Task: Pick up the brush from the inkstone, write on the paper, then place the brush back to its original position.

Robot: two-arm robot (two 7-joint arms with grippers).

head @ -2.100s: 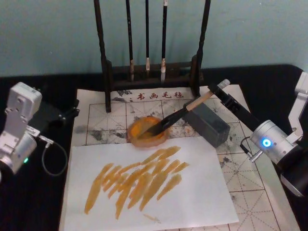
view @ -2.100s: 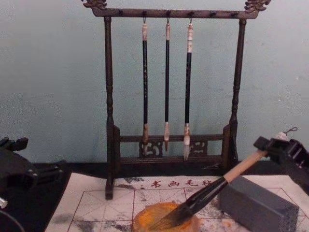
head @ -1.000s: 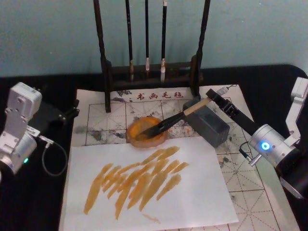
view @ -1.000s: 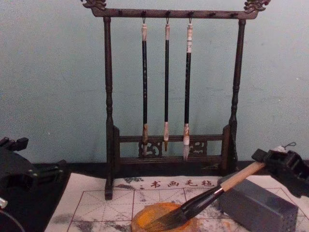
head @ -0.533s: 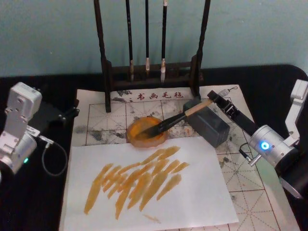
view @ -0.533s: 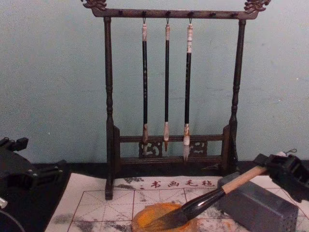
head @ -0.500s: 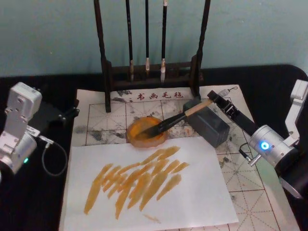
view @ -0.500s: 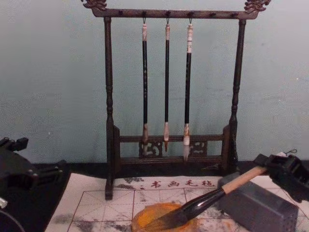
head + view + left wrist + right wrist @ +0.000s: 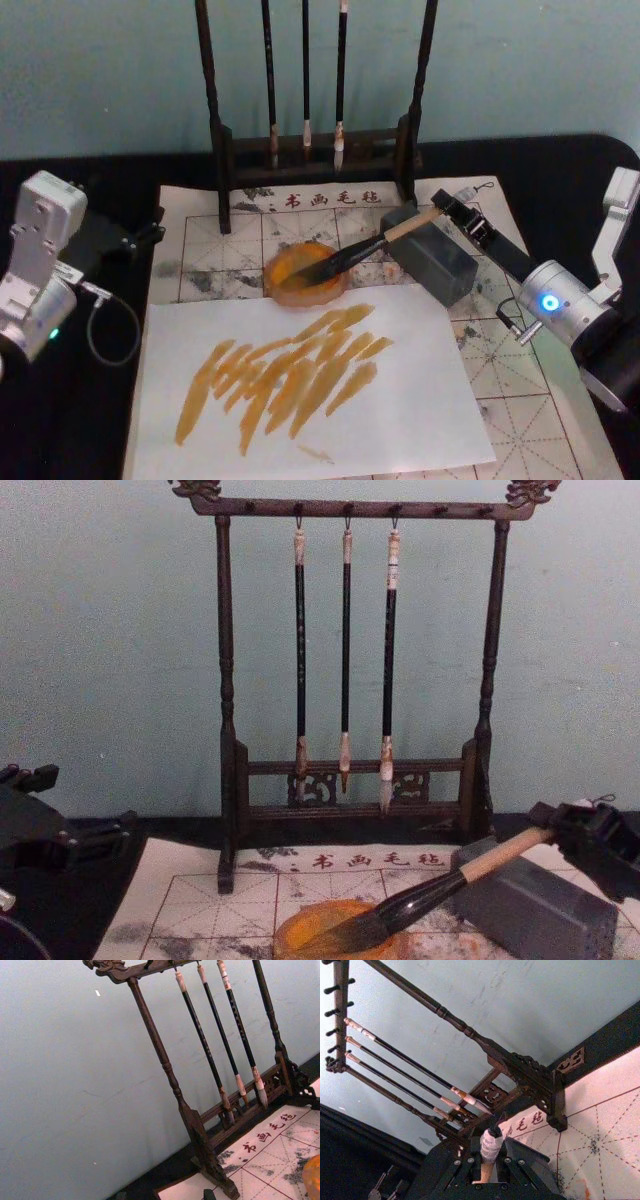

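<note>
At the near edge of the table lies a plain white sheet point(image 9: 310, 385) streaked with orange strokes, resting on the paper point(image 9: 500, 370), an off-white grid sheet with red lines, red characters on its far edge and grey smudges. The left gripper point(image 9: 135, 238) sits parked on the left, beside the paper; I cannot tell how its jaws stand. The right gripper point(image 9: 455, 207) reaches in from the right, its jaws clamped on the pale end of the brush point(image 9: 358, 250). Compared with 2.1 seconds ago, the gripper is lower and the brush lies flatter. The handle slants down across a grey block point(image 9: 432, 254); its dark bushy tip rests in the round orange dish point(image 9: 302, 274) just behind the white sheet. Farthest back, 3 thin brushes point(image 9: 345, 655) hang from a dark wooden rack point(image 9: 225, 700) before the wall.
</note>
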